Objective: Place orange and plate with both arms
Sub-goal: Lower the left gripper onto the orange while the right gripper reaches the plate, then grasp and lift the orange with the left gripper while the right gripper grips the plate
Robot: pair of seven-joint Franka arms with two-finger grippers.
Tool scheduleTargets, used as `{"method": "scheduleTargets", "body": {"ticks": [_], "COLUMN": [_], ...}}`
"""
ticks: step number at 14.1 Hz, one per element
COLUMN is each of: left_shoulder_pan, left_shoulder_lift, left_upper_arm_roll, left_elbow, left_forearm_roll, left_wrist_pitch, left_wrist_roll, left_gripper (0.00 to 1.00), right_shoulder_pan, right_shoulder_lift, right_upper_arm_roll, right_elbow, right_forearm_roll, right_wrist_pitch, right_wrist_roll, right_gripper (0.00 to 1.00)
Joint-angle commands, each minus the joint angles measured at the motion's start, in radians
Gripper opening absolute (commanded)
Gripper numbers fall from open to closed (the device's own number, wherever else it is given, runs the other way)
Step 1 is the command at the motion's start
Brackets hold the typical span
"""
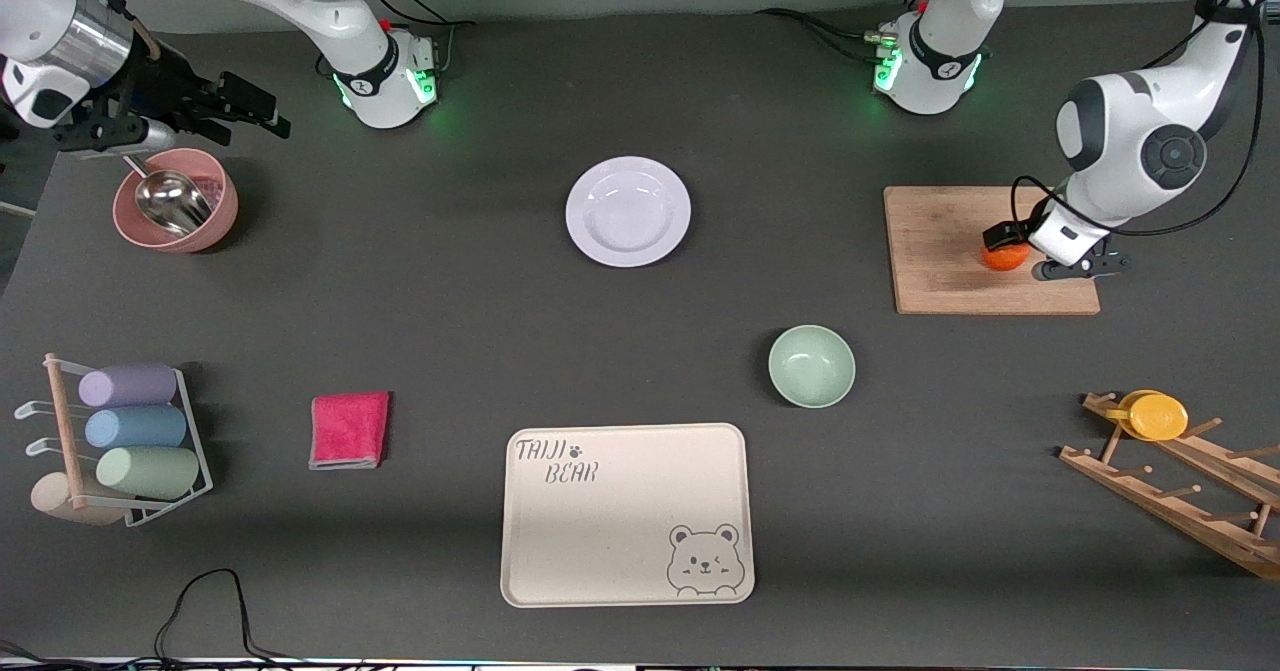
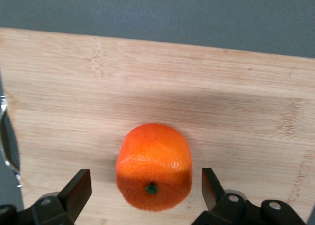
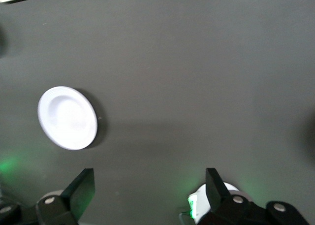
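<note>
Bear tray [image 1: 625,516]: nearest the front camera, mid-table.
Green bowl [image 1: 811,365]: just farther, toward the left arm's end.
Orange [image 1: 1004,256]: sits on the wooden board [image 1: 940,251] at the left arm's end, stem spot showing in the left wrist view [image 2: 153,167].
Left gripper [image 1: 1010,249]: down at the orange, fingers [image 2: 78,190] spread either side, not touching it.
Plate [image 1: 628,211]: bare table, mid-table, well apart from the board.
Right gripper [image 1: 225,111]: raised above the pink bowl [image 1: 176,200] holding a metal scoop, jaws spread, empty.
</note>
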Motion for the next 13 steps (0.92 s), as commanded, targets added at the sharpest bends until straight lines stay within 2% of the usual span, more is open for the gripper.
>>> {"method": "scheduleTargets", "body": {"ticks": [1,4,5,6,7,11,13], "left_shoulder_pan": [0.01,0.008,0.008,-0.001,-0.006,-0.015,-0.021], "left_shoulder_lift": [0.014,0.023,0.023,0.023,0.025,0.016,-0.027], "left_upper_arm_roll": [-0.005,-0.005,-0.005,-0.006,-0.009,-0.012,-0.014], "left_elbow": [-0.007,-0.007,-0.007,-0.007,-0.004,0.002,0.021], "left_forearm_roll": [-0.002,-0.002,-0.002,-0.002,-0.002,-0.002,-0.002], "left_wrist_pitch": [0.03,0.033,0.043,0.05,0.048,0.036,-0.014], "left_wrist_roll": [0.006,0.005,0.009,0.011,-0.001,-0.004,-0.007], "left_gripper": [1.0,1.0,0.84,0.13,0.0,0.0,0.0], "right_shoulder_pan": [0.006,0.005,0.006,0.006,0.006,0.008,0.008], "right_shoulder_lift": [-0.005,0.018,0.018,0.021,0.034,0.181,0.266], "right_upper_arm_roll": [-0.006,-0.015,-0.019,-0.017,-0.019,-0.017,-0.019], "right_elbow": [-0.07,-0.174,-0.221,-0.264,-0.301,-0.395,-0.439], "right_forearm_roll": [0.077,0.222,0.267,0.316,0.369,0.667,0.82], "right_wrist_pitch": [0.047,0.115,0.156,0.197,0.231,0.328,0.357], "right_wrist_roll": [-0.126,-0.277,-0.304,-0.339,-0.385,-0.637,-0.798], "right_gripper": [1.0,1.0,1.0,1.0,1.0,1.0,1.0]}}
